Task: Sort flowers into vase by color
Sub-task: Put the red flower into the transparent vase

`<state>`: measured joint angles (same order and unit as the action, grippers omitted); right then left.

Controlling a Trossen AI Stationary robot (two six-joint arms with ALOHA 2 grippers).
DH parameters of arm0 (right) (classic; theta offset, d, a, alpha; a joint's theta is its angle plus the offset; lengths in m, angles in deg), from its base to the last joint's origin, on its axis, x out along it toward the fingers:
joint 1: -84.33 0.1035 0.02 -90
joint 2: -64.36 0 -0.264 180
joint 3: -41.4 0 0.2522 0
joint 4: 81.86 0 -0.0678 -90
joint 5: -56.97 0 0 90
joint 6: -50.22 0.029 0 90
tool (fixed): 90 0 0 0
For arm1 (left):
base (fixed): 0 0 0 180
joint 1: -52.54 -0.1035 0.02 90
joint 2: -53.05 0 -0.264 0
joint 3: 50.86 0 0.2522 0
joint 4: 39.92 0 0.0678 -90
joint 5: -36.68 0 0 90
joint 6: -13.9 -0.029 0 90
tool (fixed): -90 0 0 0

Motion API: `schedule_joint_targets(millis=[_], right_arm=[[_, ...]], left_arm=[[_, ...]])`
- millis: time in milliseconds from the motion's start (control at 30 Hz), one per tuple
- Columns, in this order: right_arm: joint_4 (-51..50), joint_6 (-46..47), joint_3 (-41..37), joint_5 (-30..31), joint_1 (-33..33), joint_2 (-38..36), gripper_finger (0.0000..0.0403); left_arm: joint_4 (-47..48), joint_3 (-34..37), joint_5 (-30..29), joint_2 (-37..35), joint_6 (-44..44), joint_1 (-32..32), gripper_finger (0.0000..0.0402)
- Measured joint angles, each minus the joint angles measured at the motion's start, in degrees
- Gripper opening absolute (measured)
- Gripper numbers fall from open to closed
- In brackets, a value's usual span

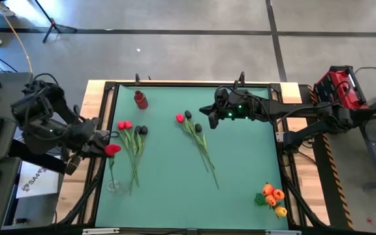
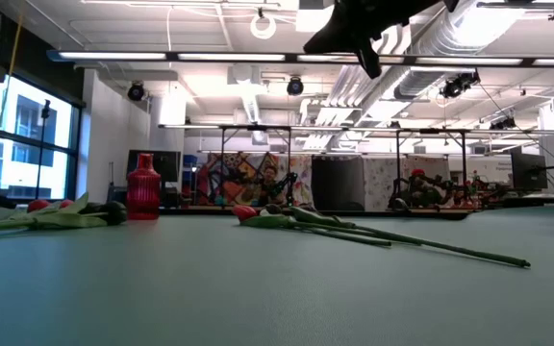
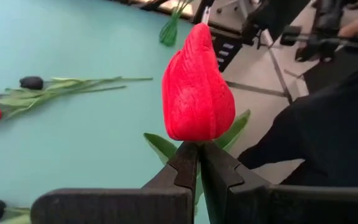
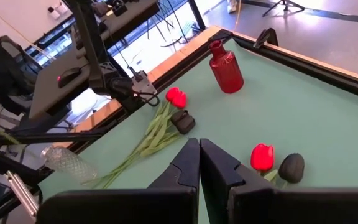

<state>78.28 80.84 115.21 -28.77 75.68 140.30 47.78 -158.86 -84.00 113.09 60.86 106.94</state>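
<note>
Stem of the held red tulip visible below the left gripper, hanging down toward the clear glass vase. Left gripper poised at the table's left edge, above the clear glass vase, jaws clamped on that tulip just under its head. Right gripper raised over the far middle of the green table, jaws pressed together, empty. Loose red and black tulips lying flat near the red vase; more tulips mid-table; orange tulip heads at the near right corner.
</note>
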Motion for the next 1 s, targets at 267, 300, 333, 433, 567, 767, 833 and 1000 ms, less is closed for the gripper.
schedule_joint_targets(millis=[267, 300, 333, 433, 567, 767, 833, 1000], right_arm=[[-0.6, 1.9, 0.0, -0.3, 0.0, 1.2, 0.0001], [-0.5, 2.0, 0.0, -0.3, 0.0, 1.3, 0.0001], [-0.7, 2.3, 0.0, -0.3, 0.0, 1.3, 0.0001], [-0.3, 2.6, 0.0, -0.3, 0.0, 1.6, 0.0001], [-0.3, 3.8, 0.0, -0.4, 0.0, 2.0, 0.0001], [-0.4, 4.5, 0.0, -0.4, 0.0, 2.2, 0.0001], [-0.6, 4.5, 0.0, -0.4, 0.0, 2.2, 0.0001], [-0.6, 5.5, 0.0, -0.4, 0.0, 2.2, 0.0001]], left_arm=[[0.9, -0.5, -5.7, -0.1, 0.3, 6.2, 0.0000], [1.3, -0.5, -5.9, -0.2, 0.3, 6.7, 0.0000], [1.6, -0.5, -6.1, -0.2, 0.5, 7.1, 0.0000], [2.8, -0.5, -6.1, -0.5, 0.8, 8.3, 0.0000], [3.1, -0.5, -6.0, -1.2, 0.8, 9.2, 0.0000], [3.0, -4.2, -6.7, -1.5, -2.9, 9.5, 0.0000], [3.1, -4.8, -7.1, -1.5, -4.4, 9.5, 0.0000], [7.2, -4.8, -6.0, -1.4, -3.2, 9.5, 0.0000]])
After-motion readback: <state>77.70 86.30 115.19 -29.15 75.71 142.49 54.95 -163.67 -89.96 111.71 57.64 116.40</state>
